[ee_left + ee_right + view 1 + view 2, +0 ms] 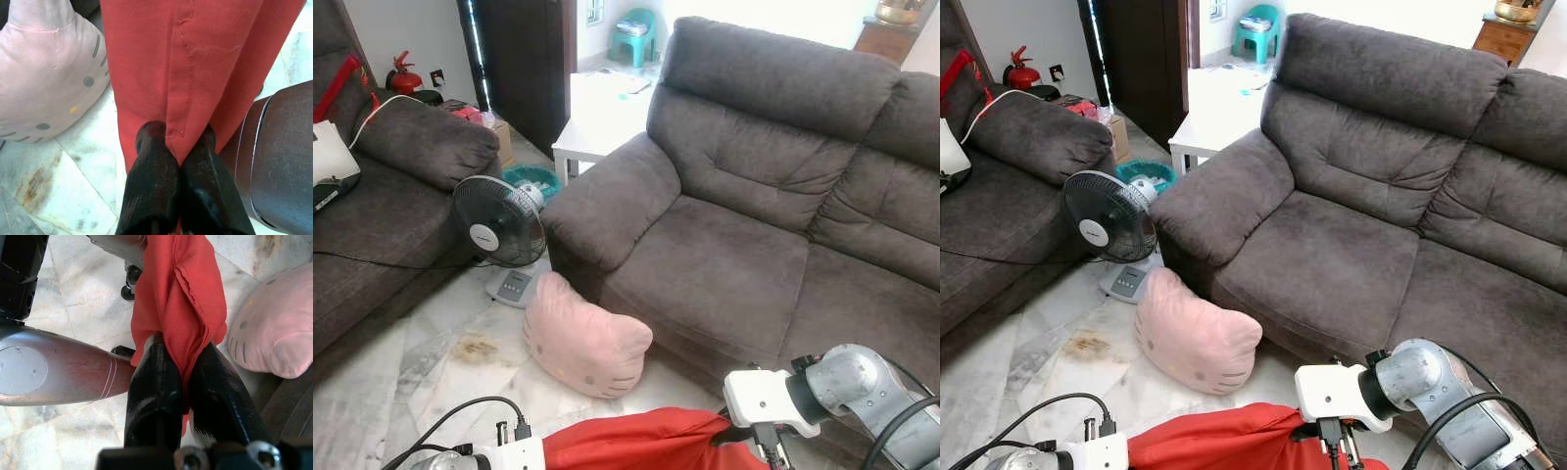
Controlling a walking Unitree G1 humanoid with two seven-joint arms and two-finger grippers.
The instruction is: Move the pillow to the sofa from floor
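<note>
A red cloth hangs low in front of me, stretched between both arms above the marble floor. My left gripper (176, 134) is shut on one edge of the red fabric, and my right gripper (182, 345) is shut on a fold at the other end. A pink cat-face pillow (582, 338) lies on the floor against the front of the dark grey sofa (724, 264), just beyond the red cloth. The sofa seat is bare and lies ahead to the right.
A black standing fan (497, 223) sits on the floor beside the sofa's armrest. A second grey sofa (372, 215) runs along the left, with a cable across it. A white table (597, 117) stands behind the armrest.
</note>
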